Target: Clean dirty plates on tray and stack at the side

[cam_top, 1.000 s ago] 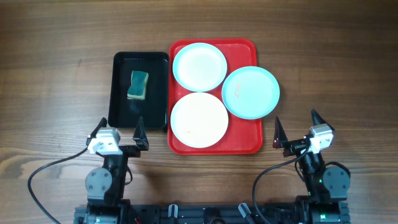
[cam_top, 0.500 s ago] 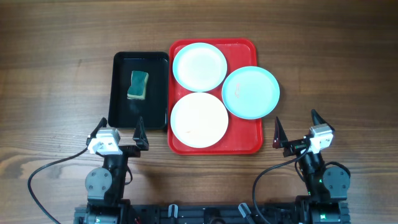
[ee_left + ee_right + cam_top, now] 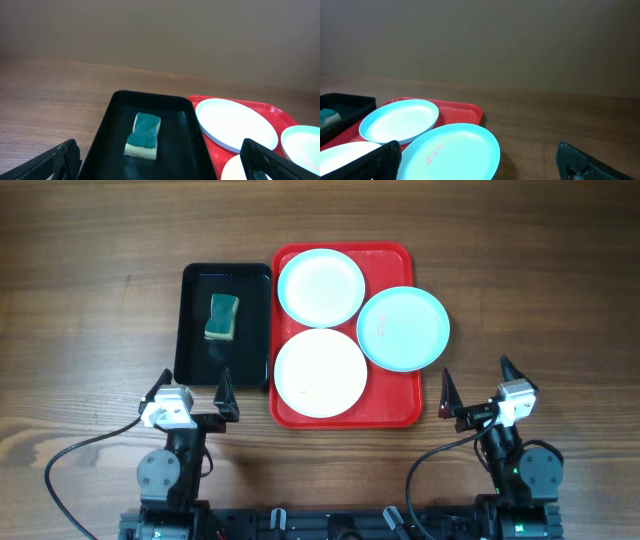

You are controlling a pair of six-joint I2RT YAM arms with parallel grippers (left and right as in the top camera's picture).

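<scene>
You have not started cleaning yet, I think. The red tray (image 3: 392,264) sits mid-table with the far white plate (image 3: 320,287), the near white plate (image 3: 320,373), and the aqua plate (image 3: 403,329) hanging over its right edge. Just left, the black tray (image 3: 195,330) holds the sponge (image 3: 223,317). Your left gripper (image 3: 194,385) and right gripper (image 3: 476,375) sit near, jaws wide apart, empty. Next, probably reach the left one far to grab the sponge.

green-topped sponge (image 3: 143,135) lies in black tray (image 3: 111,131); white plate (image 3: 235,123) beside
</scene>
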